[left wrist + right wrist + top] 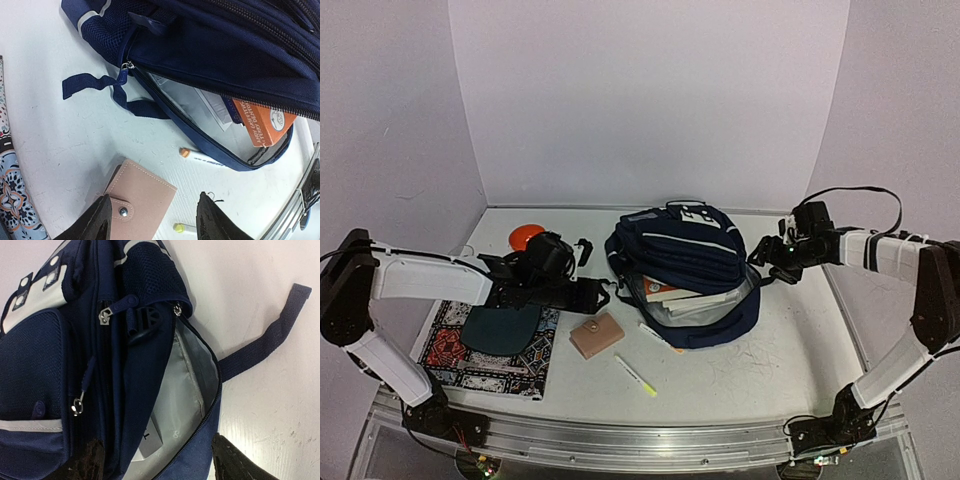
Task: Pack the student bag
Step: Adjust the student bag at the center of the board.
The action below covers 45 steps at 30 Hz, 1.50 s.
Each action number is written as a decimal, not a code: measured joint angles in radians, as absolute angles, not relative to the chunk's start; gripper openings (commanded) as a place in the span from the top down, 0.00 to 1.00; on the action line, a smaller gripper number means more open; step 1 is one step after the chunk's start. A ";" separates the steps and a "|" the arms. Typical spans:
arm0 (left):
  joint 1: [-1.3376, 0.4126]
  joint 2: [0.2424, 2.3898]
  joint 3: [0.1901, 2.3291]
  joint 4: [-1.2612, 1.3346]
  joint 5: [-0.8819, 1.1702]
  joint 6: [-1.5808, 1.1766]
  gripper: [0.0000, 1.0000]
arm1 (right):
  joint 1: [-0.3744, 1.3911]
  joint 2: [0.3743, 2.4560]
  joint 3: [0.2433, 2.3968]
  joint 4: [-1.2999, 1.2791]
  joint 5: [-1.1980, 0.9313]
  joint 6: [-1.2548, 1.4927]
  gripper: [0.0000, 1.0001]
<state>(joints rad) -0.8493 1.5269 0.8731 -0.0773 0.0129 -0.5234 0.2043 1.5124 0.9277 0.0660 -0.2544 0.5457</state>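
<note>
Navy student bag unzipped; orange book, white papers inside.

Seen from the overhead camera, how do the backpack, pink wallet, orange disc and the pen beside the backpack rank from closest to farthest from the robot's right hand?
1. Backpack, right next to the right hand.
2. Pen, lying at the backpack's near edge.
3. Pink wallet, farther left, mid-table.
4. Orange disc, far left at the back.
</note>
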 measured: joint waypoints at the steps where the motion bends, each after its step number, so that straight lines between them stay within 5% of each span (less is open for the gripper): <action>1: -0.843 1.530 0.872 -0.071 0.022 -0.523 0.41 | 0.204 1.512 0.923 0.066 -0.255 0.546 0.26; 23: -0.650 1.995 1.209 0.098 0.260 -0.237 0.60 | 0.205 1.406 0.902 0.075 -0.338 0.545 0.26; 45: -0.641 2.071 1.219 0.108 0.375 -0.100 0.62 | 0.205 1.394 0.902 0.070 -0.383 0.520 0.26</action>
